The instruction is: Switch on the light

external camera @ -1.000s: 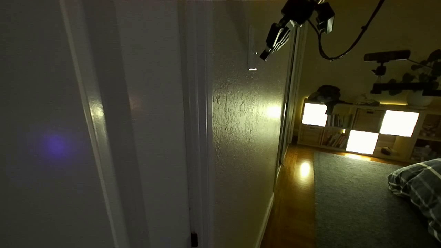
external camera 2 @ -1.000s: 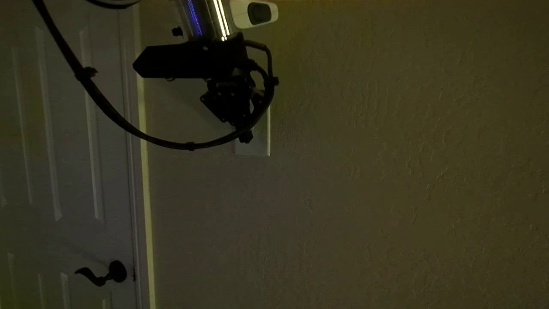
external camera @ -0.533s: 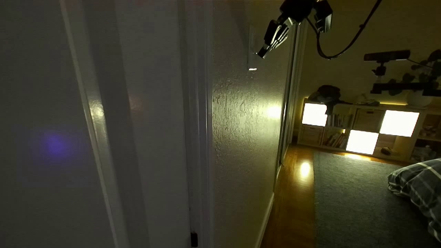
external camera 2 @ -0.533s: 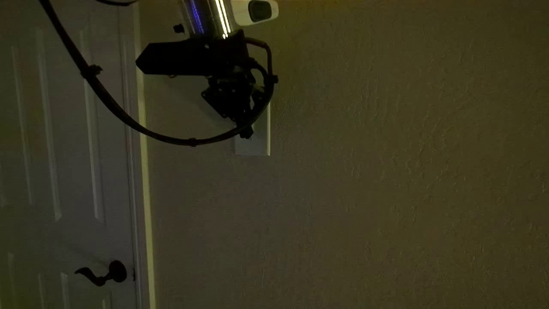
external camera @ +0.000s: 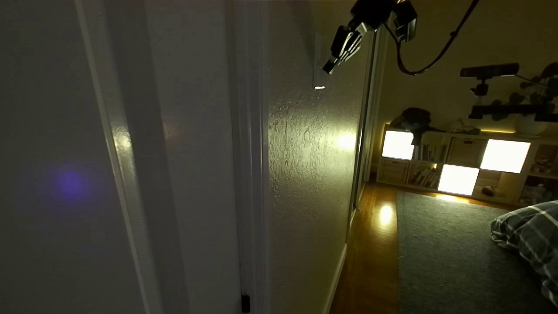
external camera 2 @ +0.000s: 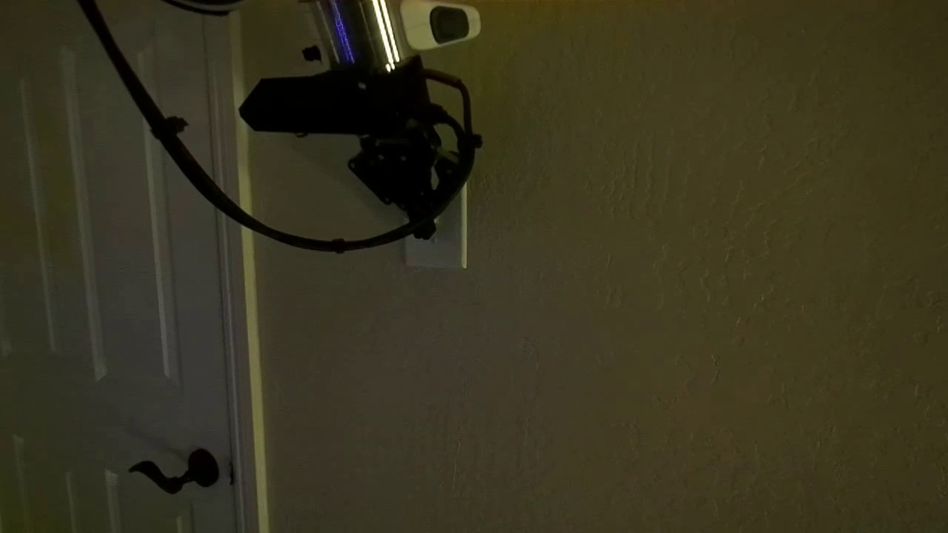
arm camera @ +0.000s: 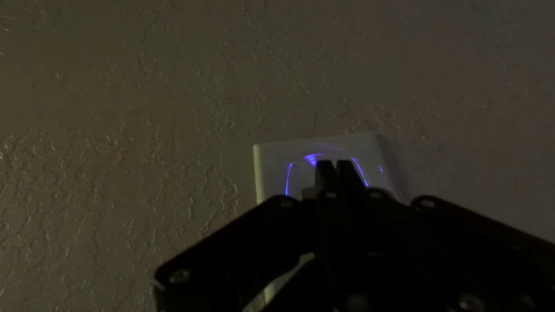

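The light switch is a small white upright plate (external camera: 319, 80) on the wall. It also shows in an exterior view (external camera 2: 448, 254) behind the arm, and in the wrist view (arm camera: 271, 164) with blue reflections on it. My gripper (external camera: 328, 69) is shut and empty, pointing down at the plate. Its tips (external camera 2: 424, 231) lie over the lower half of the plate in an exterior view. In the wrist view the closed fingertips (arm camera: 335, 163) cover the plate's middle, where the toggle is hidden. I cannot tell whether they touch it. The lamp itself is out of view, and the room is dim.
A door with a dark lever handle (external camera 2: 178, 470) and its door frame (external camera: 250, 174) stand beside the plate. A black cable (external camera 2: 200, 185) hangs from the arm. A shelf with glowing cubbies (external camera: 457, 179), a mounted camera (external camera: 490, 70) and a bed (external camera: 532, 244) stand farther off.
My gripper has moved closer to the plate; its tip now overlaps the plate in an exterior view, where a gap showed before. It is also slightly higher. The fingers stay shut.
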Robot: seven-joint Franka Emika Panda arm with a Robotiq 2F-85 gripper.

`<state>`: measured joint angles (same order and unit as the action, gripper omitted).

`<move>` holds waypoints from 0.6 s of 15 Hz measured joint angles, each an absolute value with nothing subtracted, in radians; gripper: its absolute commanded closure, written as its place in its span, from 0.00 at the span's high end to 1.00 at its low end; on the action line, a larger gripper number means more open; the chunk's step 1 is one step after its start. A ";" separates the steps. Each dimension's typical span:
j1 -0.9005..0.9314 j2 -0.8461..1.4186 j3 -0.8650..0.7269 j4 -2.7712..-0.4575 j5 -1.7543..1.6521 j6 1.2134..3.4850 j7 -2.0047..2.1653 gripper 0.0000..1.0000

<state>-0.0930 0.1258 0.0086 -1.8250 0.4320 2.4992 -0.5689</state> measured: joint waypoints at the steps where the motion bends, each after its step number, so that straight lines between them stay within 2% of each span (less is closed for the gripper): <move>1: -0.093 0.126 0.009 -1.825 0.432 2.499 -0.574 0.07; 9: -0.094 0.101 0.008 -1.814 0.421 2.486 -0.614 0.07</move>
<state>-0.0936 0.1010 0.0079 -1.8141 0.4214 2.4861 -0.6139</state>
